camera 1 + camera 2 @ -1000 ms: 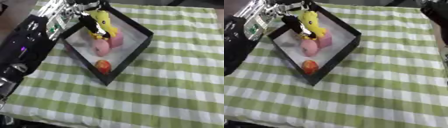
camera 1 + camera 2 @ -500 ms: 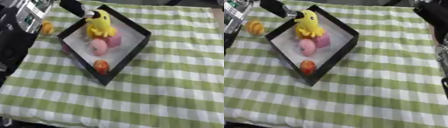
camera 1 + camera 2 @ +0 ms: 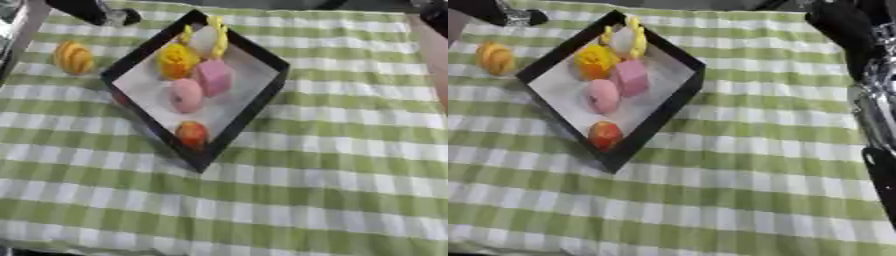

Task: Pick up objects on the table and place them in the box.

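Inside the black box (image 3: 259,102) lie 5 toys, an orange object (image 3: 73,57) outside.

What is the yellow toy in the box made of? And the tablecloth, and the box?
The yellow toy looks like soft rubber or plush: rounded, matte, no shine, but too blurred to be sure. The green-and-white checked tablecloth seems woven fabric, with soft ripples. The black square box with a white floor looks like stiff card or plastic: thin, straight walls.
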